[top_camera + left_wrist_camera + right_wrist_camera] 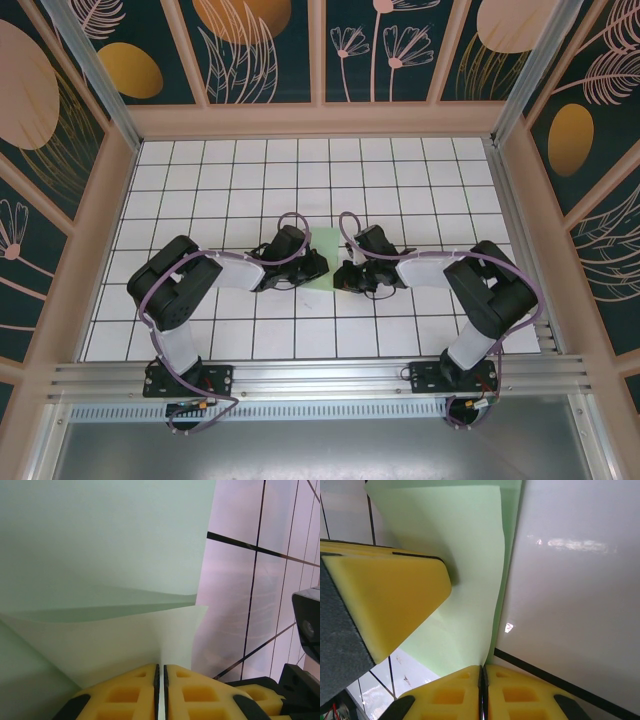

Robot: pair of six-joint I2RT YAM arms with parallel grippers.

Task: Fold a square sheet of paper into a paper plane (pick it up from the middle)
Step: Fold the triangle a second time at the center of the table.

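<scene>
The square sheet of paper (325,246), pale mint-green, lies at the middle of the tiled table between both grippers. My left gripper (316,266) is slightly open at one edge of it. In the left wrist view the yellow fingertips (145,675) stand slightly apart at a raised flap of the sheet (100,555) above a lower layer. My right gripper (347,276) is shut on the opposite edge. In the right wrist view the sheet (470,580) rises out of the closed jaws of that gripper (482,671), with the left gripper's yellow finger (385,595) close beside it. A paper plane is out of view.
The white grid table (200,190) is walled by a wooden frame (310,120) at the back and sides. An aluminium rail (320,380) carries both arm bases at the near edge. The right arm's black wrist (306,645) sits close at the right of the left wrist view.
</scene>
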